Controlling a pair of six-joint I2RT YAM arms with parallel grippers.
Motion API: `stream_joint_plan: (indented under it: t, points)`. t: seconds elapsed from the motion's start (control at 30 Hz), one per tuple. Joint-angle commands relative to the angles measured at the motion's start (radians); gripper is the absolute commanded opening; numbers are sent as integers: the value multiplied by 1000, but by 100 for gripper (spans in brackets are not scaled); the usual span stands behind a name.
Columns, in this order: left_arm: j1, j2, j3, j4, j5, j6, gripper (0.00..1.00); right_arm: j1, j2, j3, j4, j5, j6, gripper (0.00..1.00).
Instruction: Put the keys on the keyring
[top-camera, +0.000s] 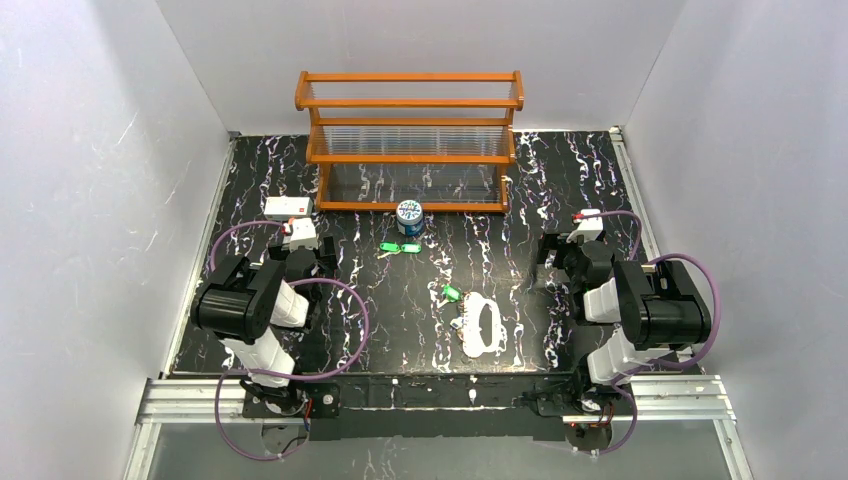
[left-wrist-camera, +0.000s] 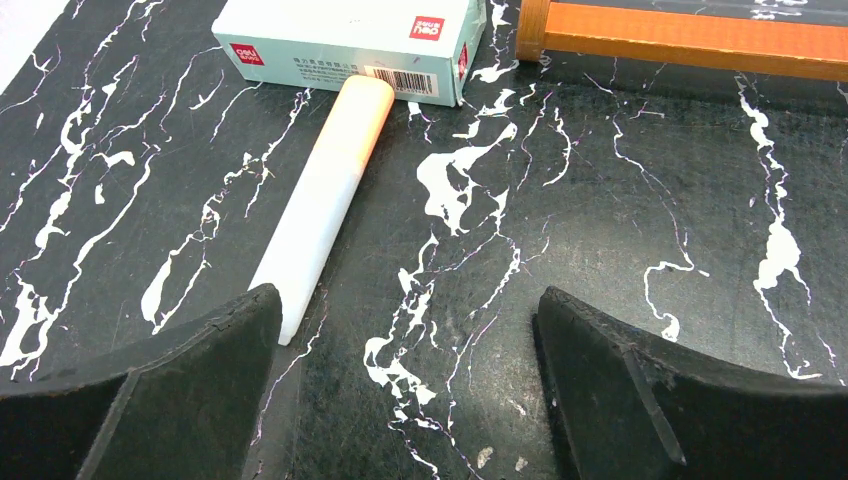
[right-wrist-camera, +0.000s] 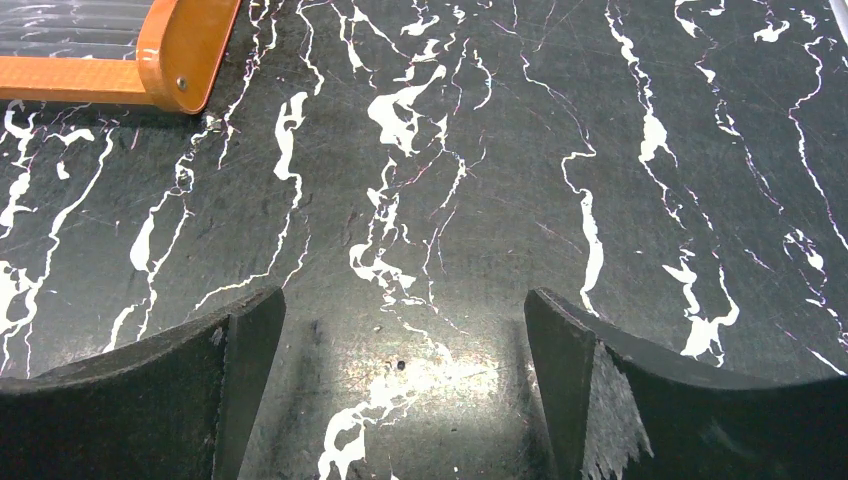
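— What are your grippers holding?
— Nothing. My left gripper and right gripper both gape wide above the table.
— What's unclear?
— The box is closed and cut off at the frame's top edge. A white stick touches it.
— And the keys?
— Two green ones lie near the can. Another lies just beside the keyring, between my arms. They are small.
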Motion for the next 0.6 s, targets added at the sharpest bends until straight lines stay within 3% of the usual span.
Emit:
stream_joint_plan:
  t: [0.0,0.27,0.37,0.47,0.57]
  points:
    - [6,-2,7,15,-30,-1,98,-4,3,22,43,9,-5,99]
    - [5,-15,5,21,-28,3,98,-21,6,41,8,-28,5,99]
    - [4,-164,82,-230,-13,8,98,-22,-36,48,-15,-34,6,99]
    - [5,-338,188,-528,-42,-115,98,-23,-155,175,-356,-94,0,99]
    - [5,-491,253,-728,-59,-246,98,-24,-212,310,-597,-23,244,99]
